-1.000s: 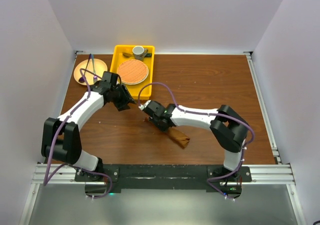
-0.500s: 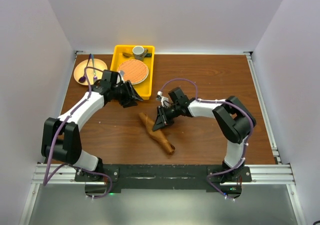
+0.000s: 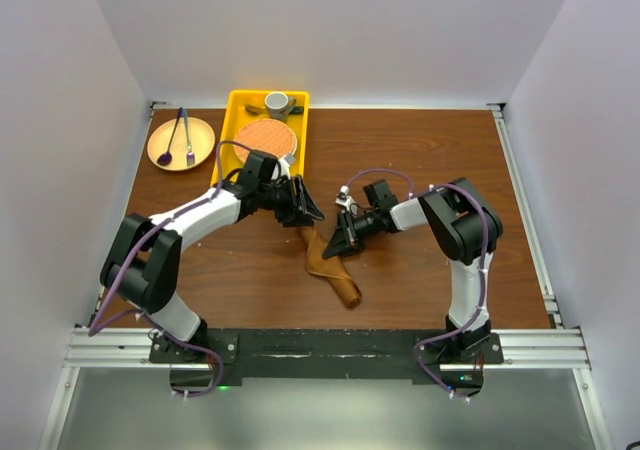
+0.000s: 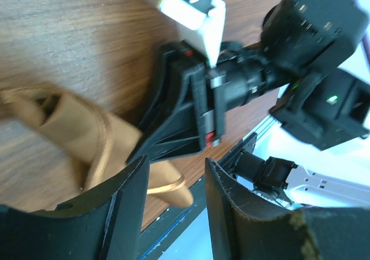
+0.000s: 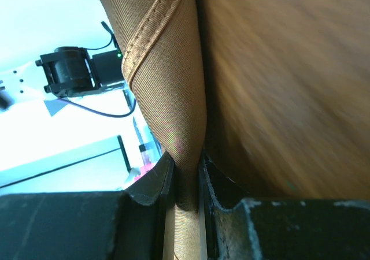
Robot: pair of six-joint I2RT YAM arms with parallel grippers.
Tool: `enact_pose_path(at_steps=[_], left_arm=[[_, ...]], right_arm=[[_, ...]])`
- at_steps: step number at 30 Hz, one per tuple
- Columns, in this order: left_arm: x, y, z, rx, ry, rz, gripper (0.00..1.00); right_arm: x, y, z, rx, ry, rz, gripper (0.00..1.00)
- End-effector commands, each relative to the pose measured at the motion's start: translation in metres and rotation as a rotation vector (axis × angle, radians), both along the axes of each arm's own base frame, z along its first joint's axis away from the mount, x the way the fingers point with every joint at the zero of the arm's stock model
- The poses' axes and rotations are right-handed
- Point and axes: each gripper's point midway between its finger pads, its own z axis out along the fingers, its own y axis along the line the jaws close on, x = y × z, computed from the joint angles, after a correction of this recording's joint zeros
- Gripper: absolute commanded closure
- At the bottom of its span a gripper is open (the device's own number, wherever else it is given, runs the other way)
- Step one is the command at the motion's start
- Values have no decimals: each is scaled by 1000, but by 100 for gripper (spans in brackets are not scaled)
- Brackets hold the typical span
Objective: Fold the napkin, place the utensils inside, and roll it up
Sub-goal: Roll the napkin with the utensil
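Observation:
The rust-brown napkin (image 3: 322, 258) lies in a loose, bunched roll on the table's middle, its lower end pointing at the near edge. My right gripper (image 3: 339, 247) is shut on the roll's right side; in the right wrist view the cloth (image 5: 167, 69) runs pinched between the jaws of that gripper (image 5: 185, 159). My left gripper (image 3: 311, 213) hovers just above the roll's far end, open. In the left wrist view its gripper (image 4: 176, 163) holds nothing, with the napkin (image 4: 75, 133) beyond and to the left. The utensils are in plain view.
A yellow tray (image 3: 232, 110) at the back holds a round orange woven mat (image 3: 266, 142) and a grey cup (image 3: 277, 102). A tan plate (image 3: 202, 135) at the far left carries a purple spoon (image 3: 165, 155) and a dark fork (image 3: 188, 140).
My left gripper has swung right from beside the tray to the roll's far end. My right gripper has turned in place, and the roll has turned and bunched up.

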Motion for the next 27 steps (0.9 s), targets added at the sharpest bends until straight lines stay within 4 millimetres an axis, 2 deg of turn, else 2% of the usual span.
enact_pose_path(at_steps=[1, 11, 14, 15, 18, 19, 21, 27], left_arm=[[10, -16, 5, -68, -11, -21, 53], [22, -39, -18, -84, -6, -59, 53], [23, -44, -25, -87, 8, -69, 53], [23, -45, -25, -90, 7, -69, 53], [25, -47, -23, -94, 3, -69, 53], [25, -48, -23, -96, 4, -75, 53], [25, -51, -22, -98, 4, -80, 53], [26, -53, -24, -97, 7, -87, 54]], right_arm=[[-2, -19, -9, -13, 7, 37, 86], [11, -39, -20, -105, -2, 8, 78], [15, -44, -23, -163, -29, 17, 71], [17, -46, -23, -181, -38, 15, 64], [23, -55, -22, -259, -76, 25, 52], [31, -59, -22, -297, -125, 32, 50], [30, -64, -15, -336, -128, 39, 42], [43, -87, 5, -508, -219, 28, 35]])
